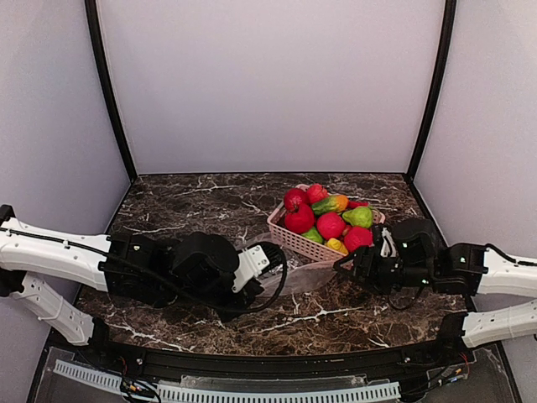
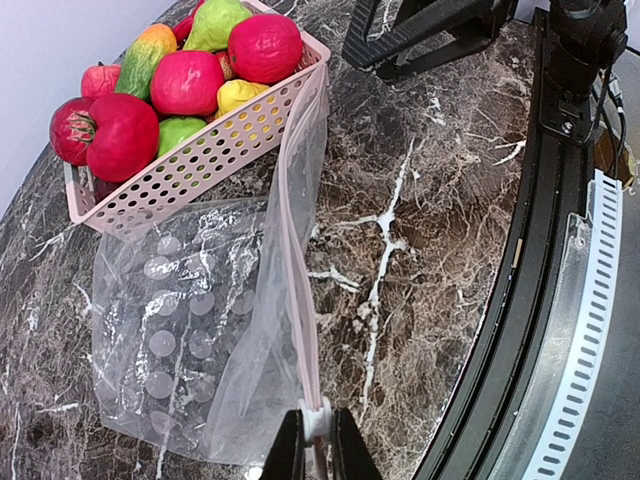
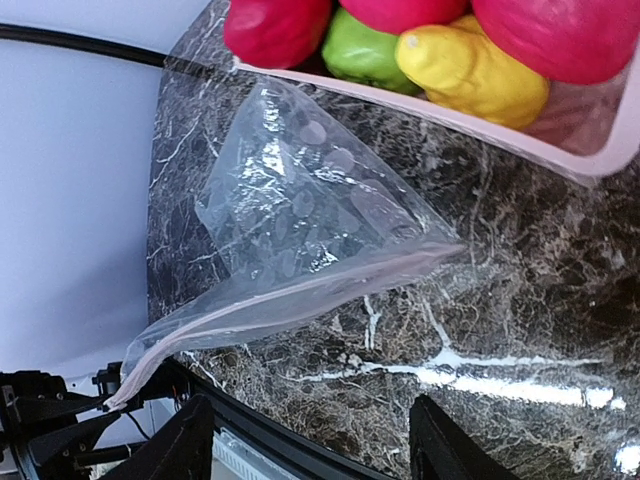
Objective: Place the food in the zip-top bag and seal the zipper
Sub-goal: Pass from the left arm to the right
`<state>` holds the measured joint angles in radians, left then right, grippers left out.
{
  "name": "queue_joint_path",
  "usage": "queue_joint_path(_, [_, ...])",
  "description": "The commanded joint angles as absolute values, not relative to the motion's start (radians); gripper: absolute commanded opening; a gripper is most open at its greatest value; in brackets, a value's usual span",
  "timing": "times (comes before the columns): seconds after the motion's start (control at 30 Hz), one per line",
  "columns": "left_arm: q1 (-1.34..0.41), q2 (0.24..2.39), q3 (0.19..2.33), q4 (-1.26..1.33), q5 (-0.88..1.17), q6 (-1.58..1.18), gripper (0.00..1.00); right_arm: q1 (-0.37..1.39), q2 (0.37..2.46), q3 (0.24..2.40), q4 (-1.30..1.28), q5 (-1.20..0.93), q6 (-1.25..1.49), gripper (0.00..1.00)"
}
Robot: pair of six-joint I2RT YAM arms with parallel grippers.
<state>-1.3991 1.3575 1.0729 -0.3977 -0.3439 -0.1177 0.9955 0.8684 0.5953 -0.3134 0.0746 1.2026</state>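
The bag (image 2: 190,330) is clear, crumpled plastic printed with rows of whitish dots, and it holds nothing. It lies on the dark marbled worktop (image 2: 430,250) in the lower left of the left wrist view, just below the basket (image 2: 200,165). Its zipper (image 2: 295,250) is a thin pale pink strip that stands on edge, running from the bottom centre of the frame up to the basket's corner. In the top view the bag (image 1: 295,273) sits in the middle, between the two arms.

The food (image 2: 187,82) is glossy and all piled in the pink perforated basket at the upper left. At least five pieces are red, two are green, one is yellow and one is orange and green.

There is one bag, one basket and two arms.

The left end effector (image 2: 318,450) is nearly closed, pinching the near end of the zipper between its fingers (image 2: 290,455). The right end effector (image 3: 312,405) stands wide at the bottom of its view with nothing between its fingers (image 3: 190,440), just below the bag's mouth edge (image 3: 300,295).
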Motion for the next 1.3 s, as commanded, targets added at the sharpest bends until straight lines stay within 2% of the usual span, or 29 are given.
queue_joint_path(0.0, [-1.407,1.342,1.048,-0.379,-0.358,-0.146,0.0,1.012,0.861,0.537,-0.267,0.08,1.305,0.64])
queue_joint_path(0.5, [-1.409,1.316,1.026,-0.368,-0.321,-0.159,0.01,1.012,0.915,0.521,-0.124,0.095,1.334,0.62])
queue_joint_path(0.87, [-1.41,1.309,1.019,-0.36,-0.323,-0.166,0.01,1.012,0.948,0.503,-0.096,0.091,1.35,0.52])
queue_joint_path(1.27, [-1.409,1.298,1.008,-0.358,-0.317,-0.172,0.0,1.011,0.987,0.499,-0.049,0.091,1.355,0.47])
